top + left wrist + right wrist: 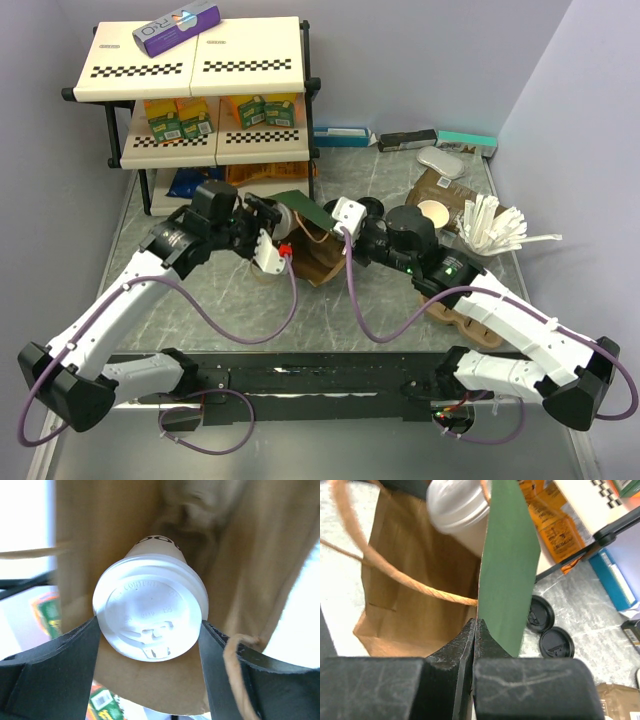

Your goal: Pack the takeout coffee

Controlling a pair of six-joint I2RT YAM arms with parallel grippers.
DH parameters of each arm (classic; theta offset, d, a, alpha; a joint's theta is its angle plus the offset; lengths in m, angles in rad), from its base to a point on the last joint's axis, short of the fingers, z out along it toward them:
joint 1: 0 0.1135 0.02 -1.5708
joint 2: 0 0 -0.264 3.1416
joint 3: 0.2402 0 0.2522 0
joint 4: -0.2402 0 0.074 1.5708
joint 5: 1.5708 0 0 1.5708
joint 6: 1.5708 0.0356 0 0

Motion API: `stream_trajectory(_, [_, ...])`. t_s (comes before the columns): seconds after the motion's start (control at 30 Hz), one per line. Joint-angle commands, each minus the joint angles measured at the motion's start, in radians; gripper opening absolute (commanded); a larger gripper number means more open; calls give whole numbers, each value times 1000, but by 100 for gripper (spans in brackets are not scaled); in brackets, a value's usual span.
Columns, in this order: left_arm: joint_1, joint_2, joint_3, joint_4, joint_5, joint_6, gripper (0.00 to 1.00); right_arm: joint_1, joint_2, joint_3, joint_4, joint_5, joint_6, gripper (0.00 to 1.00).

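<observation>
A takeout coffee cup with a white lid lies partway into the mouth of a brown paper bag. My left gripper is shut on it, one black finger against each side of the lid. In the right wrist view the same cup shows at the bag's top opening. My right gripper is shut on the edge of the bag's wall, which is green outside and brown inside. From above, both grippers meet at the bag in the table's middle. A second paper cup stands open at the right.
A three-tier rack with snack boxes stands at the back left. Two black lids lie on the table beside the bag. A tumbler of white sticks and a brown pulp tray are at the right. Flat boxes line the back wall.
</observation>
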Motion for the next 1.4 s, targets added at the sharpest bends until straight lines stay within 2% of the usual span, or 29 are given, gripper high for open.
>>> stream_trajectory(0.0, [6, 37, 112, -18, 102, -18, 1, -28, 15, 87, -16, -65, 29, 0])
stream_trajectory(0.33, [-28, 41, 71, -80, 174, -72, 1, -37, 26, 90, -21, -35, 37, 0])
stream_trajectory(0.47, [-75, 52, 62, -58, 179, -88, 1, -35, 38, 96, -21, -40, 36, 0])
stream_trajectory(0.6, [-122, 98, 75, -106, 182, -60, 1, -34, 59, 121, -12, -5, 57, 0])
stream_trajectory(0.83, [-191, 143, 59, -23, 105, -81, 1, -5, 62, 131, 2, 32, 64, 0])
stream_trajectory(1.37, [-264, 225, 36, 122, -75, -198, 1, 38, 75, 151, 19, 89, 107, 0])
